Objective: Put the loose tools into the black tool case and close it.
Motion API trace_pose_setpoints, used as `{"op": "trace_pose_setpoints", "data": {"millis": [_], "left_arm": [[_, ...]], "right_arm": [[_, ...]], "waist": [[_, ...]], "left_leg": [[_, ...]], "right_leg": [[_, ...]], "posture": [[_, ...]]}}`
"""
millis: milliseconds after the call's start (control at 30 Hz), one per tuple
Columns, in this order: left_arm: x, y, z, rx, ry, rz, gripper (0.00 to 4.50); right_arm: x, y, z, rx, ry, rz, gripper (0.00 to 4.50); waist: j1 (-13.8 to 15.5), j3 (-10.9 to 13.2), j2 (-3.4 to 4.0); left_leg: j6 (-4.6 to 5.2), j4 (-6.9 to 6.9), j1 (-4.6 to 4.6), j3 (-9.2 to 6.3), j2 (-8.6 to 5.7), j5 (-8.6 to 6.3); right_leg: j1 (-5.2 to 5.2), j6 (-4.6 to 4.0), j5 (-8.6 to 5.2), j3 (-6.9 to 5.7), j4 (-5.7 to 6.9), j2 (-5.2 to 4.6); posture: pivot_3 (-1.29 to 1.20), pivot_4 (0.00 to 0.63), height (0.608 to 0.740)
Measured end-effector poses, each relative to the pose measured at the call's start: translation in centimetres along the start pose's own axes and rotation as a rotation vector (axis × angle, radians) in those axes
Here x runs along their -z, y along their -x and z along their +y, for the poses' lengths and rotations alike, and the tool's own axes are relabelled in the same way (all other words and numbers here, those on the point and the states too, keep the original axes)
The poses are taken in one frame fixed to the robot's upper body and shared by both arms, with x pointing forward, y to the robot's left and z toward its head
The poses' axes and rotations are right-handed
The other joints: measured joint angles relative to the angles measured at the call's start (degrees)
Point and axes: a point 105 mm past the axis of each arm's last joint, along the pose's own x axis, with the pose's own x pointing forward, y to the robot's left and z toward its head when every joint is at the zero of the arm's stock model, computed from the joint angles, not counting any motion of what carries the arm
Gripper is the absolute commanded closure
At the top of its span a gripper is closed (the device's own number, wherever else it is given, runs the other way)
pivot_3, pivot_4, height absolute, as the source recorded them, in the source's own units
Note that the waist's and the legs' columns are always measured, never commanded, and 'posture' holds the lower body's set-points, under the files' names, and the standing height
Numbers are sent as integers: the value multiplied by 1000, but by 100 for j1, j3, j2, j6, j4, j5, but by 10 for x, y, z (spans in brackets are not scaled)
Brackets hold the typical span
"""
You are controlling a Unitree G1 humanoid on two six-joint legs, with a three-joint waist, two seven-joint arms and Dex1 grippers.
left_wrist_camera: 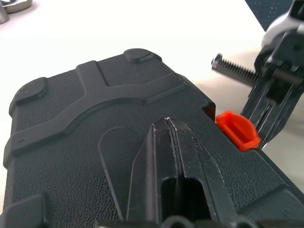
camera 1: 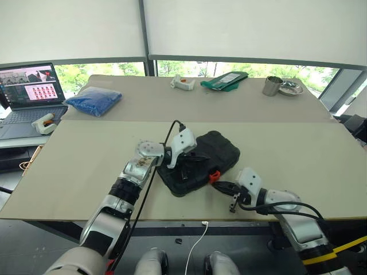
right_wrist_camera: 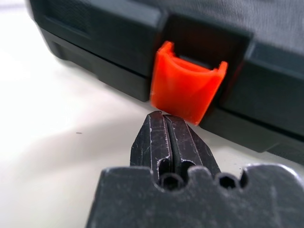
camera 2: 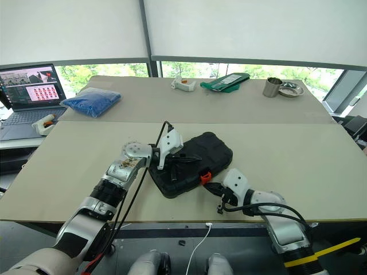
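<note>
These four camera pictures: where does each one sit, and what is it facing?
Head, both eyes: look down over both arms at the closed black tool case on the table.
Left wrist: along the shut left claw, resting on the case lid.
Right wrist: along the shut right claw, at the orange latch.
Shared: case and latch.

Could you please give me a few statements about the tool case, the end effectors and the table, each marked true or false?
1. The black tool case lies with its lid down. True.
2. The left end effector holds a screwdriver. False: it is shut on nothing, with its tips over the lid.
3. The right end effector is shut, with its tips at the orange latch. True.
4. The blue bag lies on top of the case. False: it lies apart, far across the table near the laptop.
</note>
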Motion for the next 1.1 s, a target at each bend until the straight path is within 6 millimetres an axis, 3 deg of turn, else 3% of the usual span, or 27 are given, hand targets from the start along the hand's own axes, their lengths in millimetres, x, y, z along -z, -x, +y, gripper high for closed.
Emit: {"op": "trace_pose_setpoints", "data": {"millis": [133, 600, 1100], "left_arm": [[1, 0, 0, -4, 5, 3, 4494], [2, -1, 1, 2, 14, 7, 4494], [13, 4, 2, -16, 39, 38, 4494]], "right_arm": [[-11, 5, -8, 32, 16, -39, 4464], [-6, 4, -9, 33, 0, -7, 4464], [-6, -24, -12, 9, -68, 20, 4464]], "waist": [[-4, -2, 1], [-5, -14, 15], [-167, -62, 17]], "left_leg": [[-1, 0, 7, -1, 1, -1], [-2, -6, 7, -1, 1, -1], [-8, -23, 29, -2, 8, -4]], "right_leg": [[0, 0, 0, -1, -2, 0], [-1, -1, -1, -2, -8, -4], [-3, -3, 0, -4, -7, -7]], "posture": [[0, 150, 740], [0, 150, 740], [0, 150, 740]]}}
